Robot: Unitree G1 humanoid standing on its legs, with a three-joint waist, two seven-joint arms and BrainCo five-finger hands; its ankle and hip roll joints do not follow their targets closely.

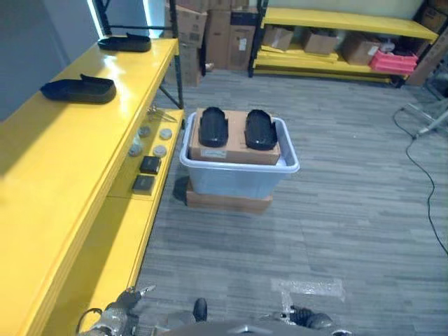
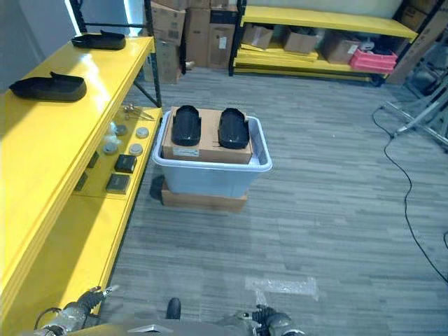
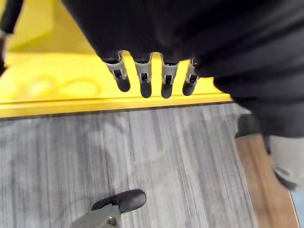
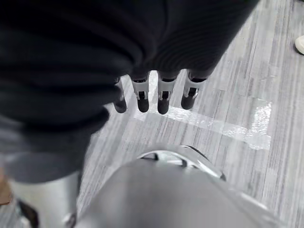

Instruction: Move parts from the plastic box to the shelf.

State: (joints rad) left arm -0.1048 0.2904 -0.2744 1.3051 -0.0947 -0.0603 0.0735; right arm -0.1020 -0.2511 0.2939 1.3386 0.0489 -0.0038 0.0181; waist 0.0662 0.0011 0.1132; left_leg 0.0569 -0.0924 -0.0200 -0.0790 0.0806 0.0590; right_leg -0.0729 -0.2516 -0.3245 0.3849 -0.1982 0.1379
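1. The plastic box (image 1: 238, 175) stood on the grey floor (image 1: 336, 210), just beside the yellow shelf (image 1: 63, 175), resting on a flat brown board (image 1: 227, 201).
2. A cardboard box (image 1: 234, 143) sat inside the plastic box. Two black parts (image 1: 213, 127) lay side by side on top of it, apart from each other.
3. Two more black parts were on the shelf's top board: one (image 1: 78, 89) nearer the robot, one (image 1: 124, 43) at the far end.
4. The shelf's lower board carried small round discs (image 1: 160, 150) and four dark square blocks (image 1: 149, 164).
5. The left hand (image 3: 142, 76) hung low beside the lower shelf edge, fingers straight and relaxed, holding nothing.
6. The right hand (image 4: 156, 92) hung over the floor above a strip of clear tape (image 4: 223, 126), fingers likewise straight, empty.
7. Further yellow racks (image 1: 336, 28) with cardboard boxes stood along the back wall.
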